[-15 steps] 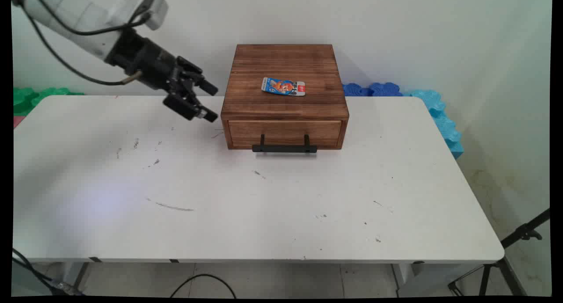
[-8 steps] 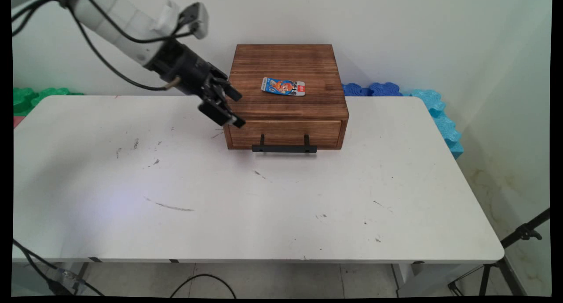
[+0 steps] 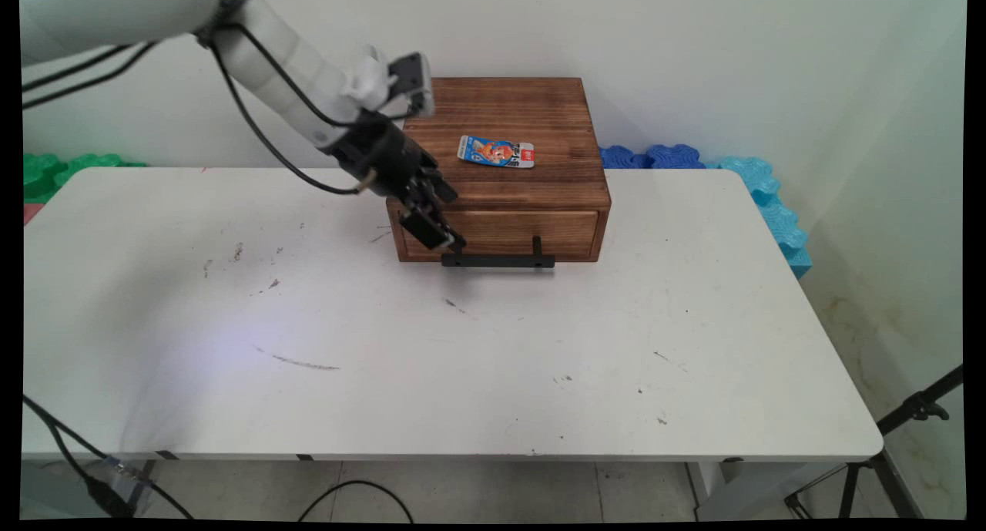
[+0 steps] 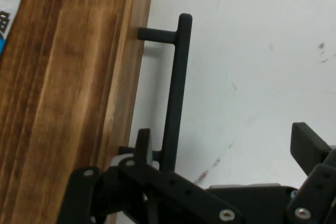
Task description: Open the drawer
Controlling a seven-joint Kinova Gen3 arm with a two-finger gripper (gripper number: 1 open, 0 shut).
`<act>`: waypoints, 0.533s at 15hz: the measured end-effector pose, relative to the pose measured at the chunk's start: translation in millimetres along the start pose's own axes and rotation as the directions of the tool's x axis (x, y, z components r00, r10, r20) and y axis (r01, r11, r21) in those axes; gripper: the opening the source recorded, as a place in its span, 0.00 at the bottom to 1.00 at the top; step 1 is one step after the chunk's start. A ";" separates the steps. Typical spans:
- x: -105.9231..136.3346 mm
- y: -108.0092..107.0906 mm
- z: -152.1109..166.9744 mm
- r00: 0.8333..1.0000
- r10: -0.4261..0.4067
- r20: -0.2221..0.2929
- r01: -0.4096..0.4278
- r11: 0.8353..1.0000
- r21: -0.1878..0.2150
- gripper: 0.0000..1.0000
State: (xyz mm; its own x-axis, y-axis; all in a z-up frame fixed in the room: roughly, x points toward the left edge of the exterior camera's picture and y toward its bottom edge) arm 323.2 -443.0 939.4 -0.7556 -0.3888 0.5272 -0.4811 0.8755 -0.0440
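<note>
End effector (image 3: 439, 238) at drawer handle (image 3: 498, 260), left end.
Fingers spread wide, gripping nothing, above the black bar; wooden box (image 3: 499, 138) at desk's (image 3: 462, 361) far edge, bare desk in front.

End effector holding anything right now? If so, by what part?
Nothing held. The end effector is open, its fingers above the left end of the drawer handle on the wooden box, not closed on it.

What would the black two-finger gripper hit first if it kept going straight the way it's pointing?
Most likely the black bar handle of the wooden drawer box: the open black two-finger gripper is still above its end. Past that lies the white table. Depth is uncertain.
</note>
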 end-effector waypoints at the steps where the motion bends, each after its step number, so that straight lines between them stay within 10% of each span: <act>1: 1.9 0.5 8.5 1.000 0.007 0.011 -0.007 1.000 0.002 1.00; 8: 7.3 2.4 65.9 0.995 0.060 0.073 -0.061 0.998 0.010 1.00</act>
State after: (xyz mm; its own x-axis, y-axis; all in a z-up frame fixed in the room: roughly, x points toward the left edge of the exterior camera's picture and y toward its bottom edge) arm 287.3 -462.7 887.2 -0.8138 -0.3551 0.4600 -0.4384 0.8948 -0.0849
